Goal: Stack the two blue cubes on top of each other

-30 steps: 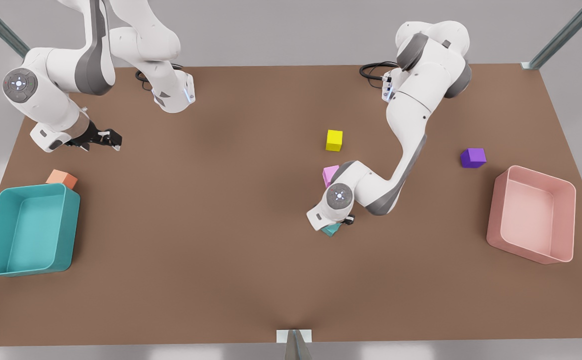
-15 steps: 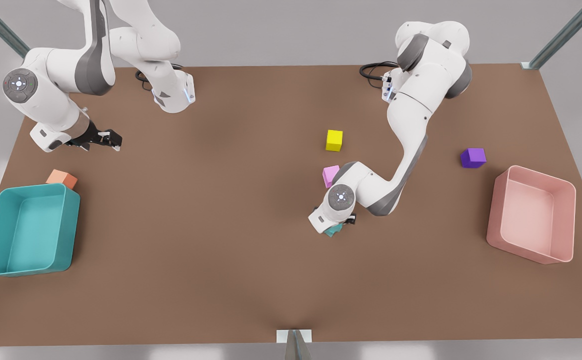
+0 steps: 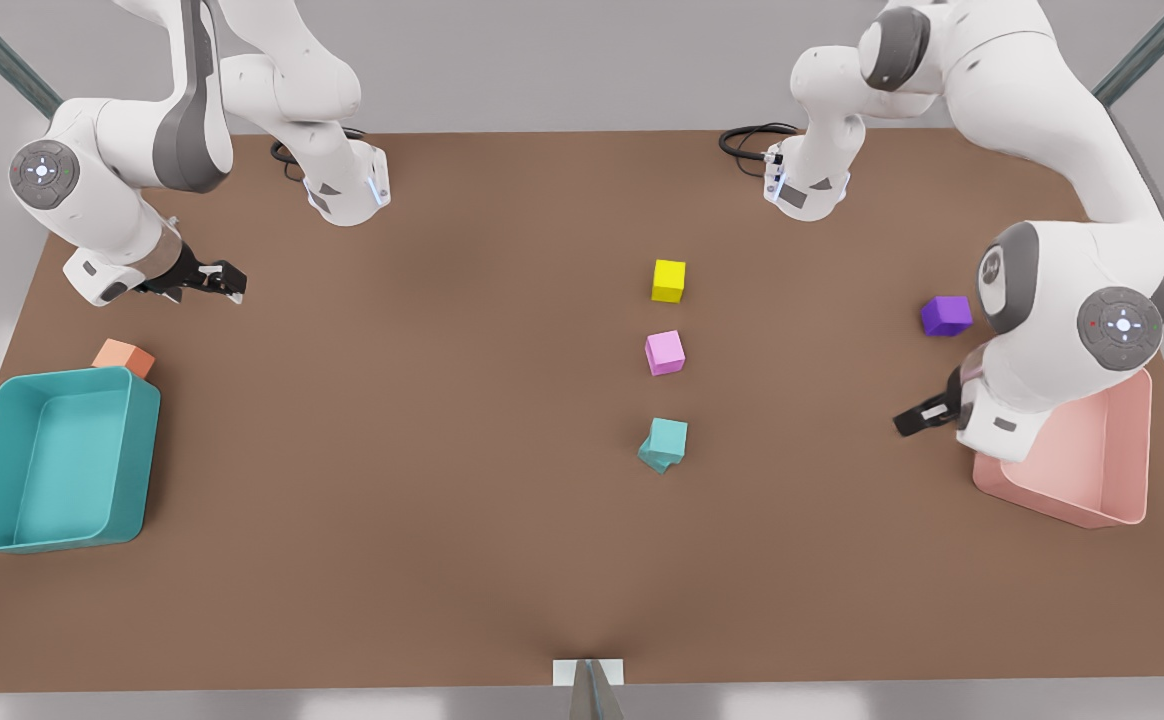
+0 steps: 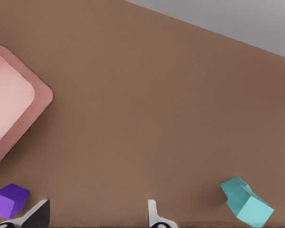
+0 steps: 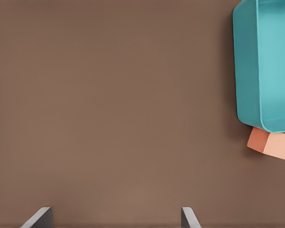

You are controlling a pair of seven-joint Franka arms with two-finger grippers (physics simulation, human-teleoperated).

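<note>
Brown table [image 3: 442, 500]; blue cubes [image 3: 664, 445] stacked; left gripper [image 3: 917, 417] apart

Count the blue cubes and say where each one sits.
2: the upper blue cube rests, twisted, on the lower blue cube, mid-table below the pink cube. None elsewhere.

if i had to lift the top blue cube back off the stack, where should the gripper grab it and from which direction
Come straight down from above and close on two opposite side faces of the top blue cube. It sits twisted relative to the lower blue cube, so align the fingers to the top one's own faces. The left gripper, open near the pink bin, is probably closest; the right gripper waits open.
</note>
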